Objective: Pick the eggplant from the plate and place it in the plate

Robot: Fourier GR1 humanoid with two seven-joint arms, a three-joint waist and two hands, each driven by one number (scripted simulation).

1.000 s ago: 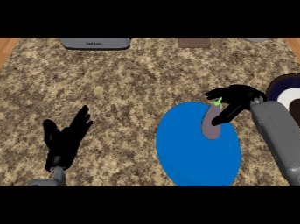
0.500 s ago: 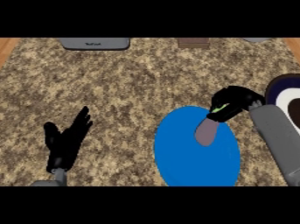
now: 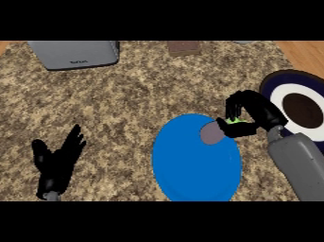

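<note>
The speckled counter is topped by a blue plate and, right of it, a white-ringed dark plate. The left hand is held spread at lower left. The eggplant is pinched by the curled right hand over the blue plate's upper right.

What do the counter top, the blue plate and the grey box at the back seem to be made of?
Counter top: looks like matt granite or similar stone, by its brown, beige and black speckles. Blue plate: glazed ceramic or plastic, I cannot tell which; it shows one even blue, no pattern. Grey box: perhaps metal or plastic, by its plain grey face and rounded corners.
</note>
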